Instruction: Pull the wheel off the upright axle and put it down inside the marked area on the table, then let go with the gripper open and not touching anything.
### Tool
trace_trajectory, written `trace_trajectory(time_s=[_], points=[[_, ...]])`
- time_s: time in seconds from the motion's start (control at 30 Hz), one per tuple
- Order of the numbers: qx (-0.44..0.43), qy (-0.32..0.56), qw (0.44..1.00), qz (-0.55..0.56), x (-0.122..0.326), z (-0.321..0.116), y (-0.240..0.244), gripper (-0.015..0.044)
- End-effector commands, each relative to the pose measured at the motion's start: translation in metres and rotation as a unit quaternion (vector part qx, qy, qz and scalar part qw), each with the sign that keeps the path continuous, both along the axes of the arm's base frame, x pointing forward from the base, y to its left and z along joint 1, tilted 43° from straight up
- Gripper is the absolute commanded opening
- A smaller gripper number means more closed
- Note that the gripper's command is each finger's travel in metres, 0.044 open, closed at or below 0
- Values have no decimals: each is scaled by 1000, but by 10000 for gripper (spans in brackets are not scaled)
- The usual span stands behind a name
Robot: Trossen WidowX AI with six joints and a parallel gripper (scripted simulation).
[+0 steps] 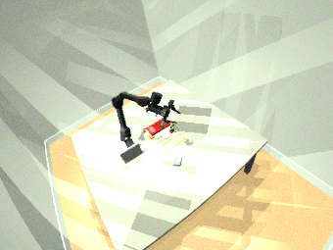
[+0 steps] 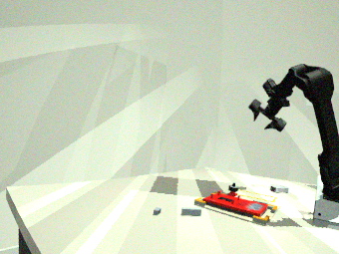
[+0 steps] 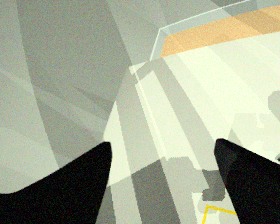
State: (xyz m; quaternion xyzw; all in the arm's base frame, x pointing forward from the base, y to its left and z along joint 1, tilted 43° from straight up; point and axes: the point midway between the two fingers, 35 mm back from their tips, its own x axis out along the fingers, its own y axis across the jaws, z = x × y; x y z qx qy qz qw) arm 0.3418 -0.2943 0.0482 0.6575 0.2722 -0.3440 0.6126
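hanging open, jaws [image 1: 174, 115] [image 2: 265, 124]; fingers cut off at wrist view's edge.

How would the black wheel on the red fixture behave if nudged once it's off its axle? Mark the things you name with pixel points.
Black wheel [image 2: 233, 187] [image 1: 171, 129]: its round outline suggests it might roll if set on edge. Looks small beside the red fixture [image 2: 234, 203] [image 1: 158, 127], so probably light.

The arm [image 1: 121, 118] [image 2: 326, 127] looks like matt black plastic; the red block [image 1: 156, 127] [image 2: 234, 204] looks like smooth plastic, the floor [image 1: 289, 199] like wood.
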Motion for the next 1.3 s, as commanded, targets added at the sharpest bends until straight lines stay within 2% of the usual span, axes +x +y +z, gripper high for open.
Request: trace_trajectory(time_s=[0.0, 0.23, 0.47, 0.53, 0.6, 1.07, 1.27], points=[[-10, 41, 974, 224, 28, -17, 68, 300], [-14, 42, 870, 491, 43, -24, 157, 300], [-2, -8, 708, 706, 41, -19, 242, 300], [5, -31, 654, 756, 37, -16, 266, 300], [9, -44, 626, 779, 35, -14, 278, 300], [9, -44, 624, 780, 25, -19, 273, 300], [9, -44, 624, 780, 25, -45, 296, 300]])
